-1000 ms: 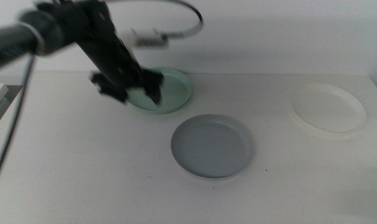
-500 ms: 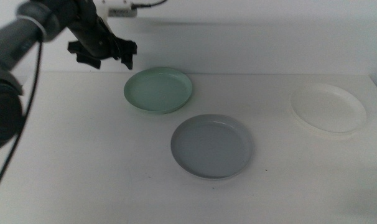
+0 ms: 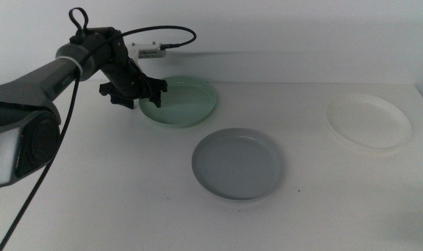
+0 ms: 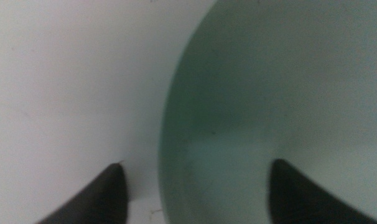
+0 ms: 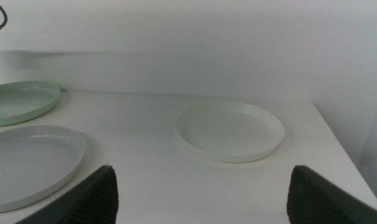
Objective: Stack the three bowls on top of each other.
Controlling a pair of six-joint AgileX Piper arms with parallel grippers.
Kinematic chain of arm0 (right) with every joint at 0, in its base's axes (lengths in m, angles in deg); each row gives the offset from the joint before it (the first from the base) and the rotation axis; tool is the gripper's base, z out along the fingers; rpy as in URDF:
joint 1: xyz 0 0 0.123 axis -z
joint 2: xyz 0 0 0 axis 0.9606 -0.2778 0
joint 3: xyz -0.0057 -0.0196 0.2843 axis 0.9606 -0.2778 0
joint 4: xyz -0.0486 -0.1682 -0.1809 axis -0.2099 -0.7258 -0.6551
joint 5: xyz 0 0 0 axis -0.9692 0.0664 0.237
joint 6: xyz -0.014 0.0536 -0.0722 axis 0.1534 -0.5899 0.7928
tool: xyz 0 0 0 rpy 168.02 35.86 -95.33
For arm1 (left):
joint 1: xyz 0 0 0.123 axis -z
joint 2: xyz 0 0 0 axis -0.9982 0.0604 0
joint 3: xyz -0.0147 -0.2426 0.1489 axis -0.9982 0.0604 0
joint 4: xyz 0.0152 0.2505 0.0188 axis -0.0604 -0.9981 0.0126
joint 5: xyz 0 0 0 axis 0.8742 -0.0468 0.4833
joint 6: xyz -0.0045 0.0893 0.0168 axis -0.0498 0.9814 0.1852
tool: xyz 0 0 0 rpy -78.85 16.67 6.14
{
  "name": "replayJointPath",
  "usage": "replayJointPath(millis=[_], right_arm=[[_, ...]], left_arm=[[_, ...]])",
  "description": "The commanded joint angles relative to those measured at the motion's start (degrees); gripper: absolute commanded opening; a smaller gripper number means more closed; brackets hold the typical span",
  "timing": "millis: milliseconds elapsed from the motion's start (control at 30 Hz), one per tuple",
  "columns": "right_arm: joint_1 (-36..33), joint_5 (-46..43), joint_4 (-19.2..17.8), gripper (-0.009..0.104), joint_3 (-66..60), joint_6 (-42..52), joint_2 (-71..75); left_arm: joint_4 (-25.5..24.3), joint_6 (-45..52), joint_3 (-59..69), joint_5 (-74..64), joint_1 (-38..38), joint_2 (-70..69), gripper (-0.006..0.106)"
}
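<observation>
We see the left gripper (image 4: 195, 186) w/ its 2 jaws spread apart, straddling the near-left rim of the green bowl (image 4: 282, 99): 1 jaw over the bare table (image 4: 64, 81), the other over the bowl's inside. Nothing is pinched between them. In the middle view the same gripper (image 3: 138, 94) sits at the bowl's left edge, arm reaching in from the left, cable looping above it.

The green bowl (image 3: 179, 100) lies flat toward the back of the table (image 3: 93, 195). The grey bowl (image 3: 236, 164) lies in front of it and a bit to the right, near but not touching. The white bowl (image 3: 368, 121) lies well apart on the right side. All 3 sit singly, none stacked.

The right gripper (image 5: 201, 193) waits low on the right, jaws wide apart and holding nothing; its camera looks across the white bowl (image 5: 230, 131), w/ the grey bowl (image 5: 33, 162) and green bowl (image 5: 20, 102) off to the left.
</observation>
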Motion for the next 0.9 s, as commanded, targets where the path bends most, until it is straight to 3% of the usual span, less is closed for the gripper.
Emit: replayJointPath(millis=[0,167,200,400,533,667,867], right_arm=[[0.2,-0.7,-0.4,0.081,-0.2,0.2,0.2],[0.2,-0.7,-0.4,0.081,-0.2,0.2,0.2],[0.2,-0.7,-0.4,0.081,-0.2,0.2,0.2],[0.2,-0.7,-0.4,0.081,-0.2,0.2,0.2],[0.2,-0.7,-0.4,0.081,-0.2,0.2,0.2],[0.2,-0.7,-0.4,0.081,-0.2,0.2,0.2],[0.2,-0.7,-0.4,0.081,-0.2,0.2,0.2]], left_arm=[[2.0,0.1,-0.3,-0.1,0.1,0.3,0.062],[2.6,1.6,-0.4,-0.9,-0.1,0.2,0.001],[2.1,3.0,-0.4,-0.9,-0.1,-0.3,-0.002],[2.3,9.0,3.4,-2.1,0.2,-10.7,-0.002],[5.3,10.9,18.7,7.6,2.9,-24.7,-0.002],[5.8,6.9,37.3,18.6,7.5,-36.8,-0.002],[6.4,2.3,52.9,28.2,14.3,-40.6,-0.002]])
